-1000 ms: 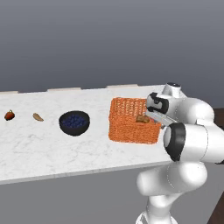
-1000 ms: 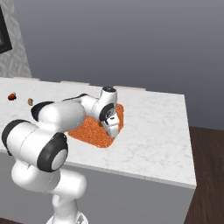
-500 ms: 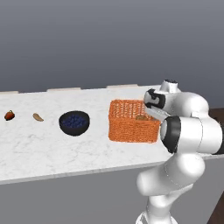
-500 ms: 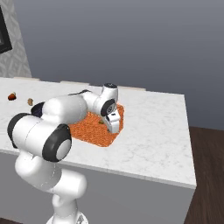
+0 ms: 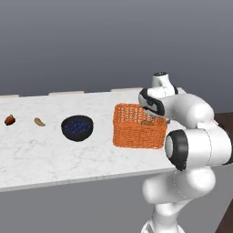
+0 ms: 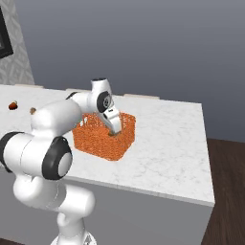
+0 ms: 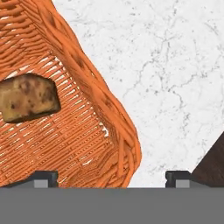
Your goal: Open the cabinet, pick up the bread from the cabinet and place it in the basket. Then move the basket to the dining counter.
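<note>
**A:** Look at the hand view. The tool point(image 7: 112, 177) has its tips point(image 7: 43, 177) wide apart and nothing between them; one tip stands over the inside of the basket point(image 7: 87, 144), the other over the bare bench point(image 7: 175, 65). So the jaws straddle the basket's wall without touching it. A second ago they were pressed together on that rim; half a second ago they had begun to part.

**B:** And where do you find the bread?

**A:** You see the bread point(image 7: 27, 97) lying on the basket's woven floor, toward the side away from the straddled wall, free of the tool. In the left base view it shows as a brown speck point(image 5: 146, 122) inside the far right corner of the basket point(image 5: 136, 132).

**B:** Where does the basket stand?

**A:** On the long white marble bench point(image 6: 162, 143), flat and upright, near its front edge. To its left in the left base view you have a dark bowl point(image 5: 77, 128) of berries, a thin tan piece point(image 5: 40, 121) and a small red-brown thing point(image 5: 9, 120), all well apart from it. The basket has settled flat from a tilt between the earlier views and now.

**B:** What do you read from the release?

**A:** You may take the carry as finished: bread in basket, basket set down on the dining slab, grip let go. My judgement is that only the tool's withdrawal remains. Lift straight up, since one tip hangs inside the wall and a sideways pull could drag the basket.
</note>
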You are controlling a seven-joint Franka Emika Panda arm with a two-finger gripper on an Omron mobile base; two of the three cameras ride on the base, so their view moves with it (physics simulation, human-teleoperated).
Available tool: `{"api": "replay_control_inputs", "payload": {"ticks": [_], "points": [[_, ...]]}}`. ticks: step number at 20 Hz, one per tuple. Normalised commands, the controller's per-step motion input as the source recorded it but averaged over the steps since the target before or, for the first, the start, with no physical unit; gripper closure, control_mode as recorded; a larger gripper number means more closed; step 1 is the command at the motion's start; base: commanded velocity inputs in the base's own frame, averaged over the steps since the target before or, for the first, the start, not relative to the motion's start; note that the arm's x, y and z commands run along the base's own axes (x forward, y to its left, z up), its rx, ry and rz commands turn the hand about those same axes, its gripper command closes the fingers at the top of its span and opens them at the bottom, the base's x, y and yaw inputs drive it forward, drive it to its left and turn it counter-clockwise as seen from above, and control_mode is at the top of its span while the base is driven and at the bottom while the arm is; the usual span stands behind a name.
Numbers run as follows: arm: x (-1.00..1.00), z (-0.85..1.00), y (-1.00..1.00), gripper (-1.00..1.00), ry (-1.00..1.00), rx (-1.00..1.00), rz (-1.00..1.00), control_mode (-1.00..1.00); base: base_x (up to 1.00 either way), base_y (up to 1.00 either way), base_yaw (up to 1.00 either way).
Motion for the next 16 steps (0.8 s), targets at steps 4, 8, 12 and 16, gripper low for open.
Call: {"api": "replay_control_inputs", "payload": {"ticks": [4,8,12,16], "points": [[-0.84,0.78,0.23,-1.0,-0.01,-0.17,0.14,-1.0,0.0,0.0,0.0],[-1.0,0.55,0.32,-1.0,-0.19,-0.07,0.13,-1.0,0.0,0.0,0.0],[-1.0,0.66,0.31,-1.0,-0.24,0.0,0.16,-1.0,0.0,0.0,0.0],[-0.97,0.7,0.15,-1.0,-0.31,0.01,0.16,-1.0,0.0,0.0,0.0]]}}
